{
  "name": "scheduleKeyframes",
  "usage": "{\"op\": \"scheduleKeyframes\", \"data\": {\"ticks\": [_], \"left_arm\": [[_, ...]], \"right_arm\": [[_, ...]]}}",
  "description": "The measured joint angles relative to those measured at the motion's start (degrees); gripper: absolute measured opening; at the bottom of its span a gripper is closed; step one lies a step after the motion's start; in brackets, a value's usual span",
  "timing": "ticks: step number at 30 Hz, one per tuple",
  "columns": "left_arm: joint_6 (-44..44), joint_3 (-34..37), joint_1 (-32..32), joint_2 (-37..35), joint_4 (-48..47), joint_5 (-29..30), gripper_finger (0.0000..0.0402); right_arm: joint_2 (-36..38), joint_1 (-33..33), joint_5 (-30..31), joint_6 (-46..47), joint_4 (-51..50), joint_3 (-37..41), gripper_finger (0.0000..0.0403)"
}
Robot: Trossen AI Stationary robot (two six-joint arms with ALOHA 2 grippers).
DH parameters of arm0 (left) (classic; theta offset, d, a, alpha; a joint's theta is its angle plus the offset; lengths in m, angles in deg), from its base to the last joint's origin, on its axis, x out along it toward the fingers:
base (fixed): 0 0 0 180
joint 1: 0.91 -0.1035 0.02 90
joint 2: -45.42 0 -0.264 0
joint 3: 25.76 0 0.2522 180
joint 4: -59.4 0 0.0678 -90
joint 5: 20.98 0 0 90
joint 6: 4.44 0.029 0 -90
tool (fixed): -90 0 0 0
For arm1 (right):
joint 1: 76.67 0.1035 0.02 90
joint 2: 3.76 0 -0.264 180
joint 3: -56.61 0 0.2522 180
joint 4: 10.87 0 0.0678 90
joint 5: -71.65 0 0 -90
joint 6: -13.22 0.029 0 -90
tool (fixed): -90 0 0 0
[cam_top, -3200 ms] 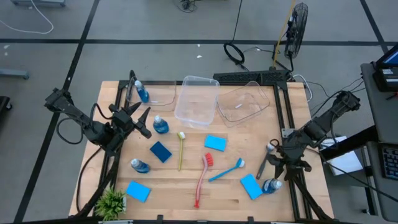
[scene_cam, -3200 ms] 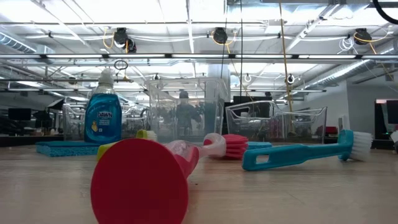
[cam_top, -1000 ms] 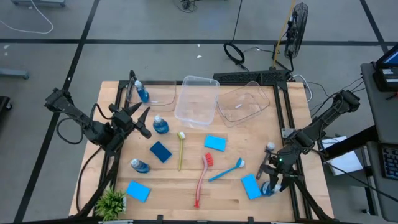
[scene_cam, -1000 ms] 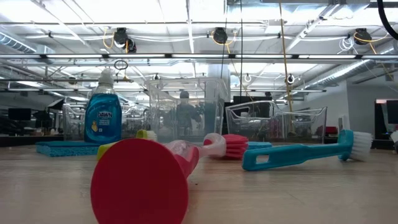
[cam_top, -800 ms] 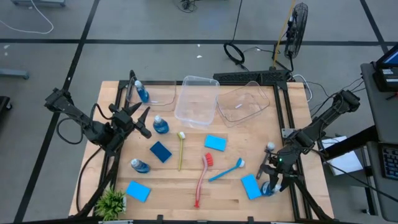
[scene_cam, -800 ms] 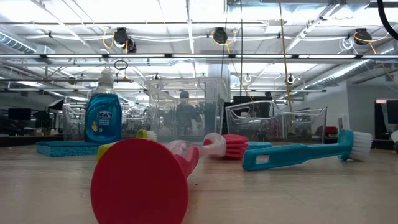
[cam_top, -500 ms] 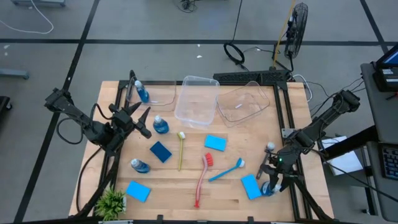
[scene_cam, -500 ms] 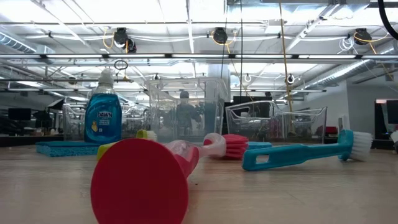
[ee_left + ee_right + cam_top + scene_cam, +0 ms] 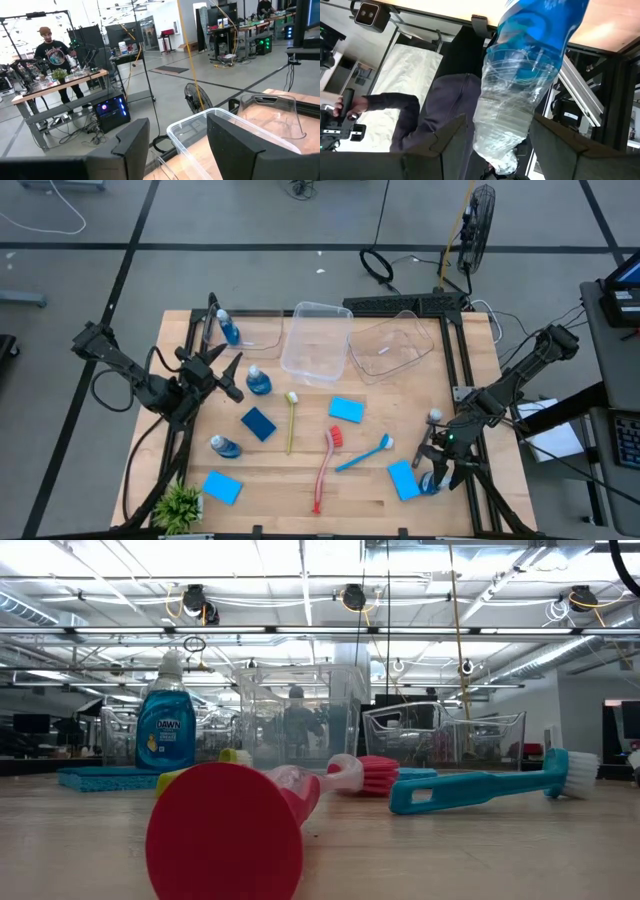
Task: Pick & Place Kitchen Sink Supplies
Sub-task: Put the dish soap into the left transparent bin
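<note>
Right pincer (image 9: pixel 437 470): newly shifted sideways, apart astride bottle (image 9: pixel 432 481) at surface (image 9: pixel 360 498) edge; grasp pending. Left pincer (image 9: pixel 228 376): apart, empty.

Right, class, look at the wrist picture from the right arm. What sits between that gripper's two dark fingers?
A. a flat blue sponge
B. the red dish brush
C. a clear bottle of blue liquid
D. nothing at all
C: in the right wrist view a clear bottle of blue liquid fills the gap between the right gripper and its fingers, at the table's right front corner in the high view.
</note>
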Motion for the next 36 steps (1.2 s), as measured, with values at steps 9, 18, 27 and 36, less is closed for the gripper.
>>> {"op": "scheduleKeyframes", "data": {"ticks": [9, 18, 27, 36], "left_arm": [[0.00, 0.00, -0.02, 0.00, 0.02, 0.00, 0.0177], [-0.01, 0.00, -0.01, 0.00, 0.02, 0.00, 0.0161], [-0.02, 0.00, 0.00, 0.00, 0.02, 0.00, 0.0170], [0.00, 0.00, 0.00, 0.00, 0.00, 0.00, 0.0191]], "right_arm": [[0.00, 0.00, 0.01, -0.07, -1.64, 0.00, 0.0201], [0.00, -0.09, 0.19, -0.02, -3.27, 0.00, 0.0201], [0.00, -1.78, 0.16, -0.07, -3.97, 0.00, 0.0201], [0.00, -2.45, 0.00, -0.20, -4.49, 0.00, 0.0182]]}}
